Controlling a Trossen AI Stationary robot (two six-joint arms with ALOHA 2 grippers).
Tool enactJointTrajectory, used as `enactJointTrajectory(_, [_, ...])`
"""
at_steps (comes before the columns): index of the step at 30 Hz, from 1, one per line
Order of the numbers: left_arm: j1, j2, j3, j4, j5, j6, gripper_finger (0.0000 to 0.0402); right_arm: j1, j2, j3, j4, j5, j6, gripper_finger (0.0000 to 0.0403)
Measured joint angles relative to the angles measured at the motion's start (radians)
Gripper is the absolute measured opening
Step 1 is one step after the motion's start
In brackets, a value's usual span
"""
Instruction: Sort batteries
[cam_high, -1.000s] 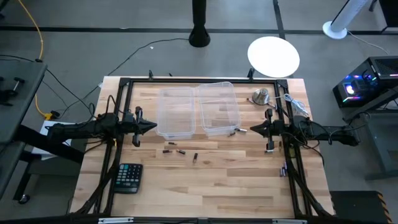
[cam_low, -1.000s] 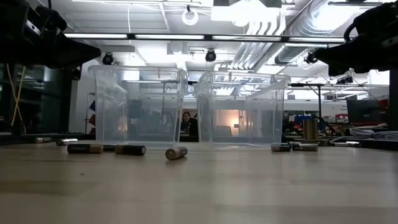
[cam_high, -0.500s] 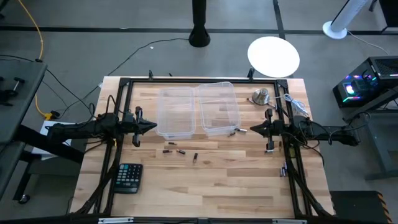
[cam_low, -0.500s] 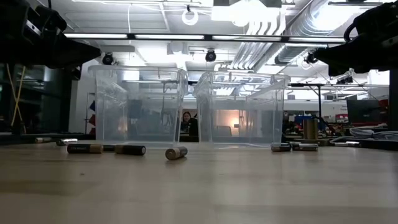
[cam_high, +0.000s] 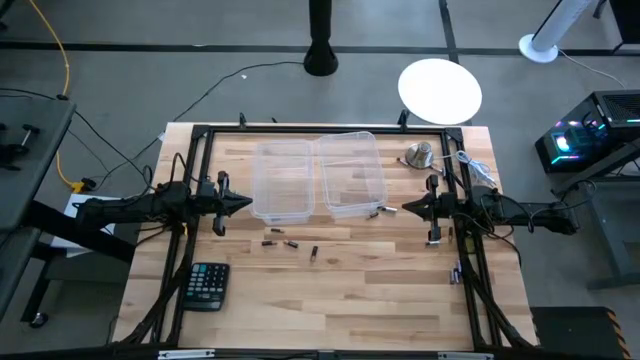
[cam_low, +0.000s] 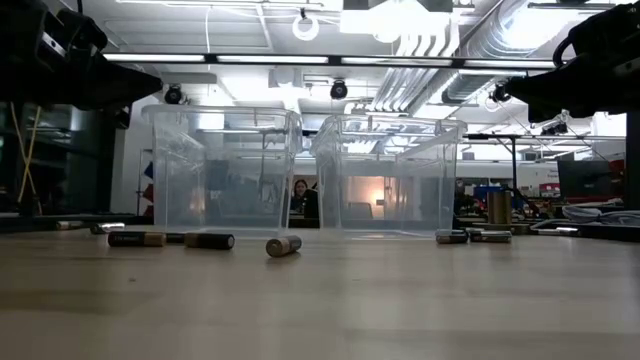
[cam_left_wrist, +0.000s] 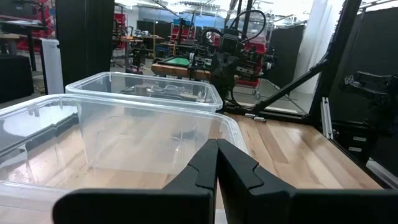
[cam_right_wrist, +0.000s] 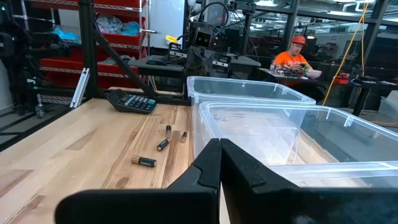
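Note:
Several small batteries lie on their sides on the wooden table: a cluster (cam_high: 268, 243), (cam_high: 291, 244), (cam_high: 314, 254) in front of two clear bins, and two (cam_high: 375, 211) by the right bin. The low view shows them in a row (cam_low: 209, 240), (cam_low: 283, 246), (cam_low: 451, 237); the right wrist view shows some of them (cam_right_wrist: 147, 162), (cam_right_wrist: 163, 144). My left gripper (cam_high: 248, 203) (cam_left_wrist: 217, 142) hovers shut at the left bin's near left corner. My right gripper (cam_high: 405, 208) (cam_right_wrist: 220, 141) hovers shut to the right of the right bin. Neither holds anything.
Two clear plastic bins, left (cam_high: 280, 180) and right (cam_high: 350, 173), stand side by side at the table's far middle. A black calculator (cam_high: 207, 285) lies near the left front corner. A silver bell (cam_high: 418, 155) and a white cable sit at the far right. A person shows beyond the table (cam_right_wrist: 297, 53).

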Motion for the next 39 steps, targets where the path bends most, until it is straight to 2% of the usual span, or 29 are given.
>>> enactJointTrajectory(8, [0.0, 0.0, 0.0, 0.008, -0.007, 0.069, 0.0, 0.0, 0.0, 0.0, 0.0, 0.0, 0.0, 0.0])
enactJointTrajectory(10, [-0.001, 0.001, 0.0, 0.071, -0.048, 0.044, 0.0, 0.0, 0.0, 0.0, 0.0, 0.0, 0.0, 0.0])
enactJointTrajectory(12, [0.0, 0.017, 0.0, 0.227, -0.141, -0.107, 0.0, 0.0, 0.0, 0.0, 0.0, 0.0, 0.0, 0.0])
enactJointTrajectory(15, [0.0, 0.073, 0.002, 0.605, -0.324, -0.297, 0.0, 0.0, 0.0, 0.0, 0.0, 0.0, 0.0, 0.0])
enactJointTrajectory(17, [0.0, 0.132, 0.013, 0.792, -0.42, -0.305, 0.0, 0.0, 0.0, 0.0, 0.0, 0.0, 0.0, 0.0])
enactJointTrajectory(19, [0.0, 0.213, 0.068, 0.852, -0.44, -0.271, 0.0, 0.0, 0.0, 0.0, 0.0, 0.0, 0.0, 0.0])
enactJointTrajectory(21, [0.0, 0.303, 0.162, 0.826, -0.365, -0.201, 0.0, 0.0, 0.0, 0.0, 0.0, 0.0, 0.0, 0.0])
enactJointTrajectory(23, [0.0, 0.411, 0.274, 0.737, -0.21, -0.078, 0.0, 0.0, 0.0, 0.0, 0.0, 0.0, 0.0, 0.0])
enactJointTrajectory(25, [0.0, 0.513, 0.399, 0.575, -0.034, 0.033, 0.0, 0.0, 0.0, 0.0, 0.0, 0.0, 0.0, 0.0])
enactJointTrajectory(27, [-0.001, 0.602, 0.528, 0.41, 0.081, 0.071, 0.0, 0.0, 0.0, 0.0, 0.0, 0.0, 0.0, 0.0])
enactJointTrajectory(30, [0.002, 0.71, 0.705, 0.19, 0.11, 0.0, 0.0, 0.0, 0.0, 0.0, 0.0, 0.003, 0.0, 0.0])
enactJointTrajectory(34, [0.01, 0.783, 0.874, -0.037, 0.161, -0.168, 0.0, -0.012, 0.0, 0.002, 0.015, 0.12, -0.043, 0.0])
enactJointTrajectory(36, [0.005, 0.792, 0.913, -0.053, 0.196, -0.241, 0.0, -0.015, 0.0, 0.002, 0.048, 0.159, -0.074, 0.0])
enactJointTrajectory(39, [-0.019, 0.792, 0.923, 0.01, 0.195, -0.337, 0.0, -0.015, 0.0, 0.002, 0.085, 0.167, -0.053, 0.0])
